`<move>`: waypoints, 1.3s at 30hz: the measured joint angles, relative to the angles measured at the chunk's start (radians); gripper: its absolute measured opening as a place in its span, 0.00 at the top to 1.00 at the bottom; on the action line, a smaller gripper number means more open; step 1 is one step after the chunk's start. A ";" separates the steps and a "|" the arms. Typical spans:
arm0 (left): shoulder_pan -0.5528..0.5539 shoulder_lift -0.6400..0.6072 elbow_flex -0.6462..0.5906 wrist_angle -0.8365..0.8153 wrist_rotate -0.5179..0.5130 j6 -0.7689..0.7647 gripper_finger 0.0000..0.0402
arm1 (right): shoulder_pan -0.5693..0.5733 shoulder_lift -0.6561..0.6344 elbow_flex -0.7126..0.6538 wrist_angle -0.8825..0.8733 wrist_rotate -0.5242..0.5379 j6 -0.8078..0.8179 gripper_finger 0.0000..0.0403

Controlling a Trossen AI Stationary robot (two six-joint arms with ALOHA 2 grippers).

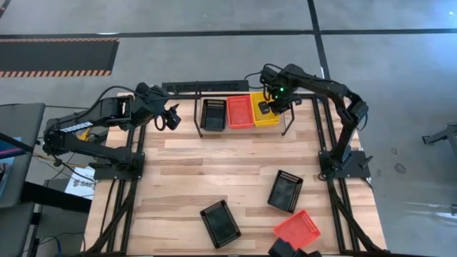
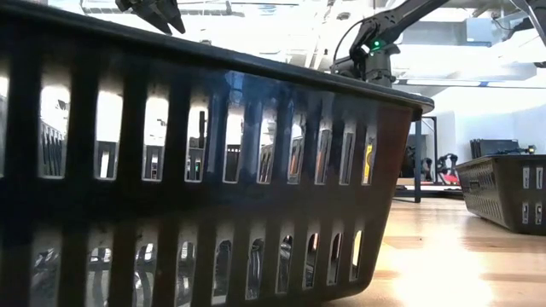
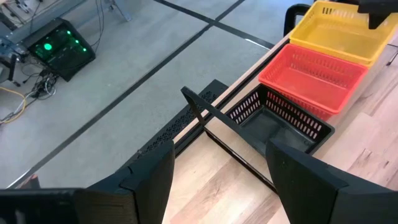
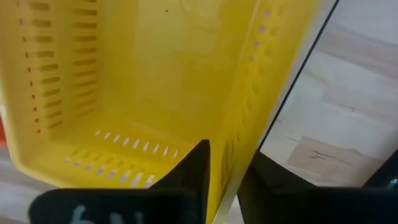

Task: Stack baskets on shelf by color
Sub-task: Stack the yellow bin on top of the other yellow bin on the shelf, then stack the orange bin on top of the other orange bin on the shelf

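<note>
On the shelf (image 1: 197,118) at the table's far edge stand a black basket (image 1: 213,114), a red-orange one (image 1: 240,112) and a yellow one (image 1: 263,114) side by side. My right gripper (image 4: 227,158) points down over the yellow basket's right end, slightly open, its fingers astride the wall. My left gripper (image 1: 171,118) hangs open in the air left of the shelf, with nothing in it. Two black baskets (image 1: 285,190) (image 1: 220,223) and a red-orange one (image 1: 296,228) lie on the near half of the table. My right gripper comes from above with one finger (image 4: 193,171) inside the yellow basket and the other outside, the side wall (image 4: 231,146) between them. The basket sits level on the shelf. Whether either finger touches the wall, I cannot tell.
Bare wood lies between the shelf and the loose baskets. A black tube frame (image 1: 325,143) edges the table. One black basket (image 2: 213,188) fills the low view close up, with another (image 2: 503,192) at its right.
</note>
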 joint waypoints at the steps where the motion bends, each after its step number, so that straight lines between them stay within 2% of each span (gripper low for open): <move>1: 0.000 0.000 0.000 0.000 0.000 0.000 0.40 | 0.003 0.000 0.000 0.000 0.000 -0.004 0.77; 11: 0.000 0.000 0.000 0.000 0.000 -0.005 0.40 | 0.010 -0.002 0.042 -0.061 0.038 -0.049 0.56; 15: 0.000 0.000 0.000 0.000 0.000 -0.006 0.40 | -0.006 -0.002 0.130 -0.125 0.046 -0.034 0.50; 21: 0.000 0.000 0.000 0.000 0.000 -0.011 0.40 | 0.028 -0.002 0.342 -0.140 0.052 -0.050 0.49; 28: 0.000 0.000 0.000 0.000 0.000 -0.010 0.40 | 0.175 -0.002 0.629 -0.135 0.050 -0.169 0.50; 34: 0.000 0.000 0.000 0.000 -0.002 -0.006 0.40 | 0.321 -0.002 0.825 -0.227 0.049 -0.220 0.52; 39: 0.000 0.000 0.000 -0.001 -0.002 -0.006 0.40 | 0.443 -0.056 0.800 -0.245 0.041 -0.160 0.53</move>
